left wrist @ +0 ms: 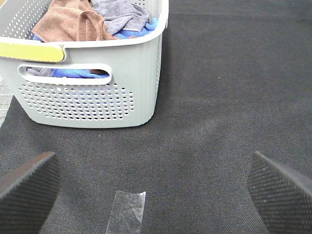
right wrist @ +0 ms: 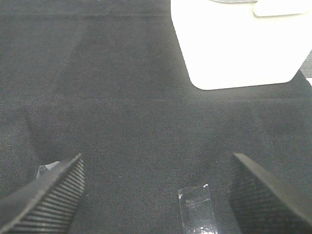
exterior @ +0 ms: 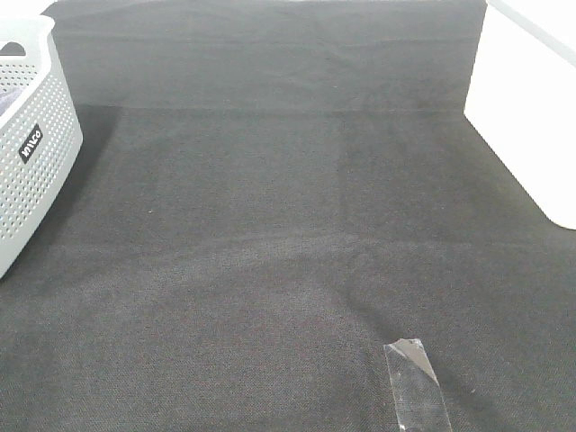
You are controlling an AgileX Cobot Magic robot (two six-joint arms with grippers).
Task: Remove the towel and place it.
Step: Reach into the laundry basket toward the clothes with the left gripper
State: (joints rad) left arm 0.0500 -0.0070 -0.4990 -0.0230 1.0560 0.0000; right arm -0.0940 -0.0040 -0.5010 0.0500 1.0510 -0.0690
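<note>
1. On the basket [exterior: 36, 171] at far left, a black label [exterior: 31, 144] reads roughly "MILCO"; the letters are small and I can't be sure.
2. The high view cuts the basket off. The left wrist view catches the towel [left wrist: 68, 24] crumpled inside it, beside a grey cloth [left wrist: 119, 14].
3. Left gripper [left wrist: 156, 195]: jaws spread wide, empty, over the bench [left wrist: 219, 97].
4. Right gripper [right wrist: 156, 190]: jaws wide apart, nothing held, with a white box [right wrist: 239, 48] beyond.

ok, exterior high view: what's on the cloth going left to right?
basket → tape strip → white box
</note>
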